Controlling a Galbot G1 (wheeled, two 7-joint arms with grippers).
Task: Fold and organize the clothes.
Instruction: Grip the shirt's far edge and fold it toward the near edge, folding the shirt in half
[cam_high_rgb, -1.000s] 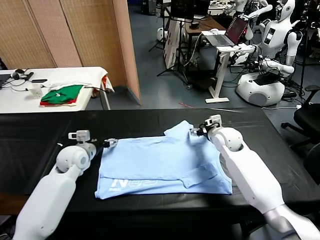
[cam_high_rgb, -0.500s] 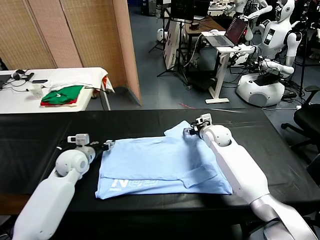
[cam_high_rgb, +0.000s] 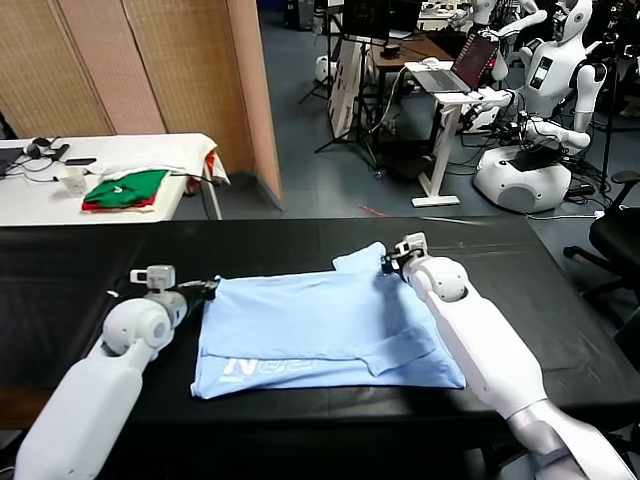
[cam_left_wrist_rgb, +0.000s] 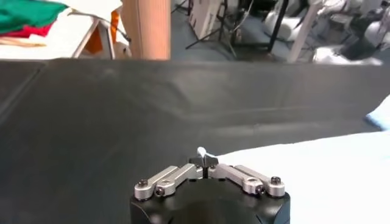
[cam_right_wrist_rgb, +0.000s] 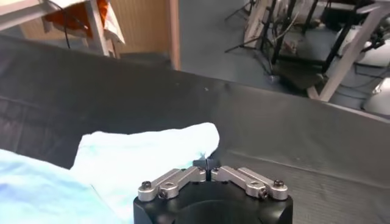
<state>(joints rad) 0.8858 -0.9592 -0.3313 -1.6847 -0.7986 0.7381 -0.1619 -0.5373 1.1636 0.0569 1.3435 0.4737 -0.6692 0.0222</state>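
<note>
Head view: pale blue T-shirt (cam_high_rgb: 325, 330) spread on the black table (cam_high_rgb: 80, 260), partly folded already, one side flap turned in across the body near the right arm, a sleeve poking out at the far edge. Left gripper (cam_high_rgb: 207, 287) at the shirt's far left corner, right gripper (cam_high_rgb: 388, 265) at the far right corner by the sleeve, both low on the cloth. Green and red garment pile (cam_high_rgb: 122, 190) well apart on a white side table (cam_high_rgb: 150, 150), untouched.

Left wrist view: left gripper (cam_left_wrist_rgb: 206, 159) pressed together, a small tuft of pale fabric nipped between the tips; T-shirt edge (cam_left_wrist_rgb: 317, 176) running off across the black table (cam_left_wrist_rgb: 122, 103).

Right wrist view: right gripper (cam_right_wrist_rgb: 207, 163) likewise pressed together, tips at the hem of the rumpled sleeve of the T-shirt (cam_right_wrist_rgb: 146, 152); cloth between the tips not plainly visible, so a firm pinch only probable.

Judged progress: early to middle. Side fold apparently in place; both far corners seemingly taken up for a fold toward the near hem. Left to do, by the look of it: carrying that fold over, tucking the stray sleeve, further halving and squaring into a tidy packet.
</note>
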